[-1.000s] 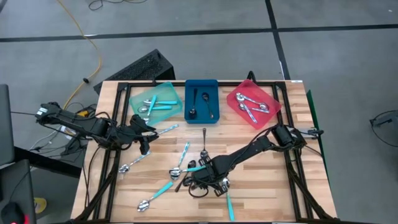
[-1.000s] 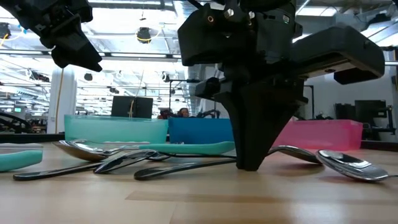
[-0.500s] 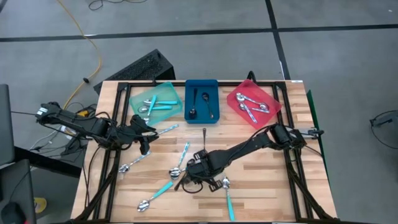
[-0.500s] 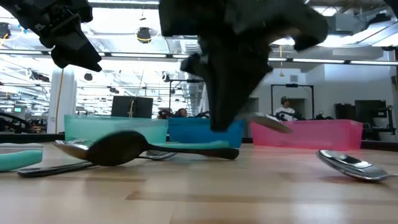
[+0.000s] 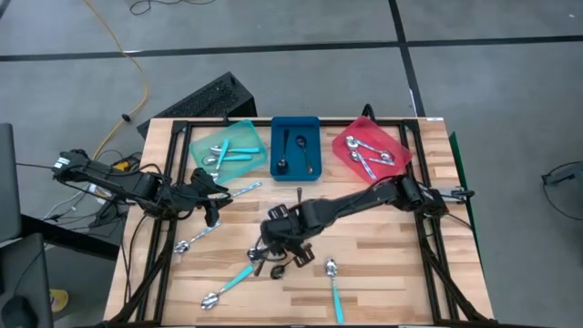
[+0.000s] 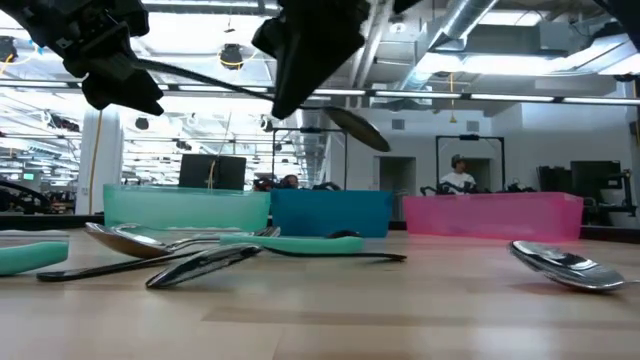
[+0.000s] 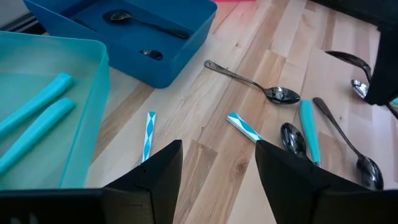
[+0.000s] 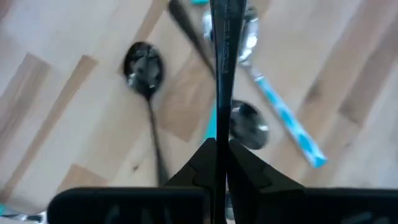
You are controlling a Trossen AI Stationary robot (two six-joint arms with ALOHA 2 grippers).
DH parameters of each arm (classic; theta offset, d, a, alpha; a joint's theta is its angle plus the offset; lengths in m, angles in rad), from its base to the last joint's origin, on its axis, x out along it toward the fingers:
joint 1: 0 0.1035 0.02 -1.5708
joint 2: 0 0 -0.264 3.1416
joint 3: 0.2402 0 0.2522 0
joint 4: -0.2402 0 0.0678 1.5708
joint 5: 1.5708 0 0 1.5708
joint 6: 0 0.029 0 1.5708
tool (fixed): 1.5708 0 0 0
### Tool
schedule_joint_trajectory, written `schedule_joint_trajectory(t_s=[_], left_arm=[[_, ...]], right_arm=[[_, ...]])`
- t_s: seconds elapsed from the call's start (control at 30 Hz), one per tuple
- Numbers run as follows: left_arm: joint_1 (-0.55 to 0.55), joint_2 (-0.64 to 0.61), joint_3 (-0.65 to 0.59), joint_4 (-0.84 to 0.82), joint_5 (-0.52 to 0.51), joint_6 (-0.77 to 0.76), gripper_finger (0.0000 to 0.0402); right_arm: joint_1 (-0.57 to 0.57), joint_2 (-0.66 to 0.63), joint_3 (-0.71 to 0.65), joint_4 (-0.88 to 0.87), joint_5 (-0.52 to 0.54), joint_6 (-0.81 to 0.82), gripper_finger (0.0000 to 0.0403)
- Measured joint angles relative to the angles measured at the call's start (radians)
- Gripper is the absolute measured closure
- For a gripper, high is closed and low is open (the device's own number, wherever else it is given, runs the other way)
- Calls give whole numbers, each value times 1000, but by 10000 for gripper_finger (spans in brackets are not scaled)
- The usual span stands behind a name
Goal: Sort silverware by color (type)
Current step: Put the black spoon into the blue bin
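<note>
My right gripper [image 8: 217,146] hangs over the table's middle [image 5: 271,241], shut on a dark spoon [image 6: 355,128] that is up in the air. Other silverware lies flat on the wood below: teal-handled spoons [image 5: 228,284] [image 5: 334,287], a dark spoon [image 8: 144,65] and a dark spoon [image 5: 299,199] farther back. The teal tray [image 5: 202,144], the blue tray [image 5: 296,123] and the red tray [image 5: 401,155] stand along the far edge, each with spoons in it. My left gripper [image 7: 217,180] waits open above the table's left part [image 5: 211,205], near the teal tray. My right gripper pinches the dark spoon's handle [image 8: 221,118] between its two fingers, which come from above and slant down. The handle runs on in line from between the fingertips. The spoon is lifted clear and tilted, bowl end [image 6: 355,128] lower and handle end [image 6: 170,67] higher.
Loose spoons crowd the table's middle and near left [image 7: 309,130] [image 7: 249,79] [image 5: 196,237]. A silver spoon bowl [image 6: 560,262] lies at the near right. Black rails [image 5: 173,191] run along the table's sides. Bare wood [image 5: 392,264] lies at the near right.
My right gripper has risen from the tabletop and gone toward the left and far edges, staying shut. The dark spoon has come up with it, lifted clear of the other spoons. A teal-handled spoon that the gripper covered now shows near the front edge.
</note>
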Motion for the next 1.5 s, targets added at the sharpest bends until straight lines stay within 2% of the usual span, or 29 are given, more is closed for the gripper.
schedule_joint_trajectory(t_s=[0.2,0.4,0.7,0.87,1.03,1.17,1.27,1.4,1.5], left_arm=[[0,0,0,0,0,1,214],[0,0,0,0,-1,1,214],[0,0,0,0,-9,-6,214],[0,0,0,0,-20,-6,214],[0,0,0,0,-25,-8,214],[0,0,0,0,-27,-8,214],[0,0,0,0,-27,-10,214],[0,0,0,1,-27,-16,214],[0,0,0,1,-27,-16,214]], right_arm=[[-98,0,34,-48,34,-29,356],[-229,0,54,-77,45,20,356],[-449,0,54,-68,175,328,356],[-549,0,54,-22,174,509,356],[-596,1,54,74,174,636,356],[-610,1,54,87,175,724,356],[-615,2,54,70,187,746,356],[-610,2,54,-9,280,769,356],[-615,2,54,-33,278,759,356]])
